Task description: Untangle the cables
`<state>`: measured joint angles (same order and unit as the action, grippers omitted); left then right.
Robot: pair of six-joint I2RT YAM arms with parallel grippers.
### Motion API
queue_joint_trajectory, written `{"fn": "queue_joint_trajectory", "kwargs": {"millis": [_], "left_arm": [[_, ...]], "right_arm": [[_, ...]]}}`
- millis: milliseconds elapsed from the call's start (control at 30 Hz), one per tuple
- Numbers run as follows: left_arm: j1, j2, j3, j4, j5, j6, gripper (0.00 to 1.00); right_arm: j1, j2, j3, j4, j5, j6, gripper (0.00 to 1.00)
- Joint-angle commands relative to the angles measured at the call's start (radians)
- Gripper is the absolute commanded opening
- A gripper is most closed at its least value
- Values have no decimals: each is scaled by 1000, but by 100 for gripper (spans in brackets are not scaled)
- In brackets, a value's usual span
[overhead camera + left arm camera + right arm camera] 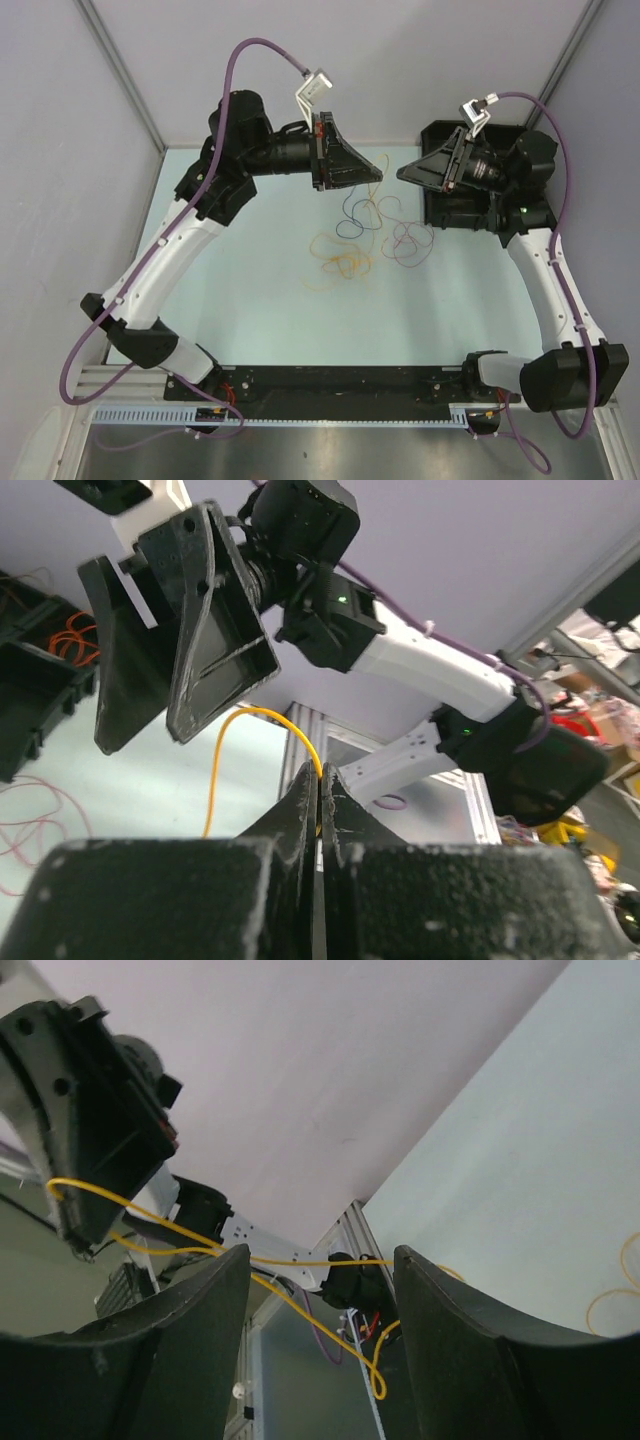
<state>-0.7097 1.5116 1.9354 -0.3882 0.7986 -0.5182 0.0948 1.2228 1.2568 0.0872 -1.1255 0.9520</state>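
Bright, even light; wrist views blur up close.

Yellow cable [258, 709]; orange cable [340, 262]; dark blue cable [352, 212]; reddish-purple cable [410, 240], possibly two strands. Table [250, 300] pale mint.

Thin curly cables [345, 263] in a loose tangle on the table [250, 290], 1 yellow strand [255, 709] aloft.
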Motion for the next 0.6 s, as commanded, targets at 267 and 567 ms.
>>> {"fn": "queue_joint_trajectory", "kwargs": {"millis": [267, 567], "left_arm": [[33, -25, -19, 207, 191, -213, 0], [36, -1, -18, 247, 212, -276, 0]], "right_arm": [[31, 98, 67, 730, -152, 472, 64], [49, 121, 170, 730, -157, 472, 64]]}}
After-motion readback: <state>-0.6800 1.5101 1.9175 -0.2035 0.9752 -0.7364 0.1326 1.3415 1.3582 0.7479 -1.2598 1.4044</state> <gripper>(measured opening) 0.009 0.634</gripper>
